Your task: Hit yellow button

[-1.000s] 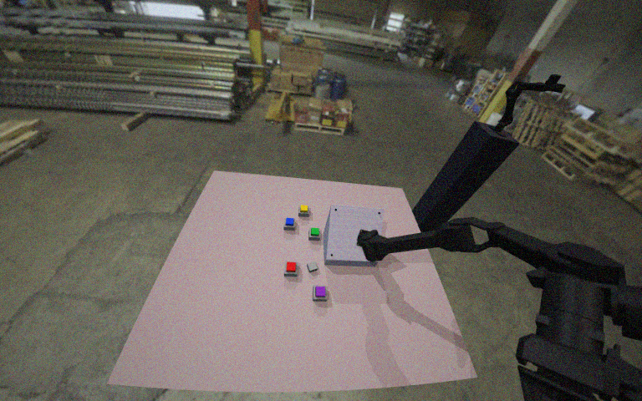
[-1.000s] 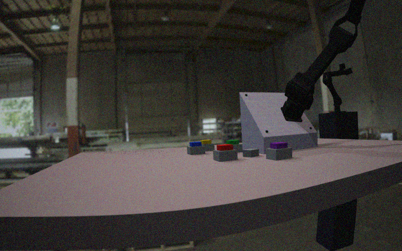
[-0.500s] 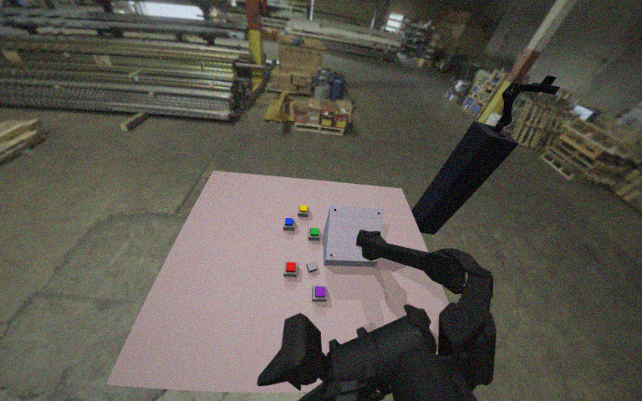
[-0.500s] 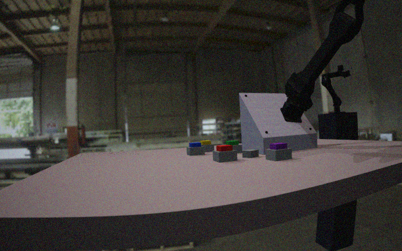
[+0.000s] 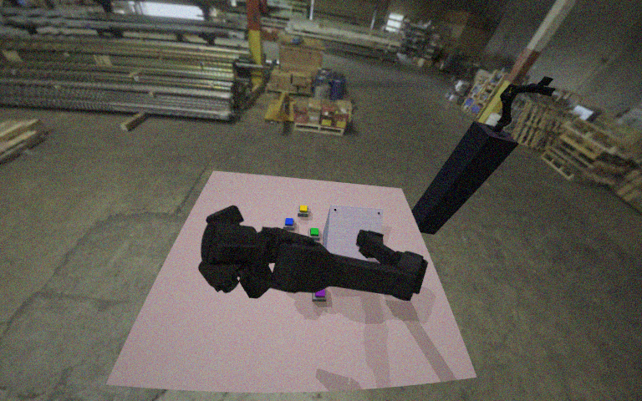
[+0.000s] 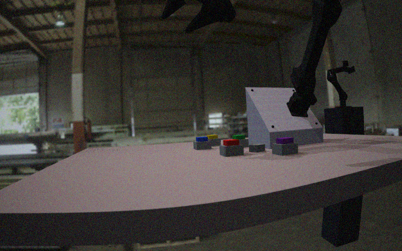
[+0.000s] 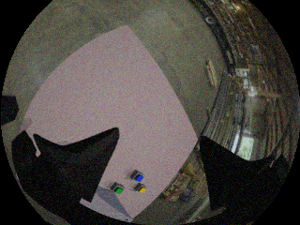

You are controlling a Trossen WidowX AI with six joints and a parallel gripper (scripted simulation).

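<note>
The yellow button [image 5: 303,208] [image 6: 212,136] [image 7: 142,189] sits on its grey base at the far end of the button group on the pink table [image 5: 189,331] [image 6: 118,177]. The blue button [image 5: 289,220] [image 6: 201,138] [image 7: 139,178] and the green button [image 5: 314,231] [image 6: 238,136] [image 7: 118,190] stand close by it. My gripper [image 5: 215,251] [image 6: 189,14] [image 7: 160,137] is open and empty. It hangs high above the table, well short of the buttons, and looks down on them from a distance in the wrist view.
A red button [image 6: 231,142], a purple button [image 5: 320,293] [image 6: 284,140] and a small grey block [image 6: 256,147] stand nearer the front. A grey wedge-shaped box [image 5: 352,222] [image 6: 266,112] stands right of the buttons. My arm hides the red button in the top view.
</note>
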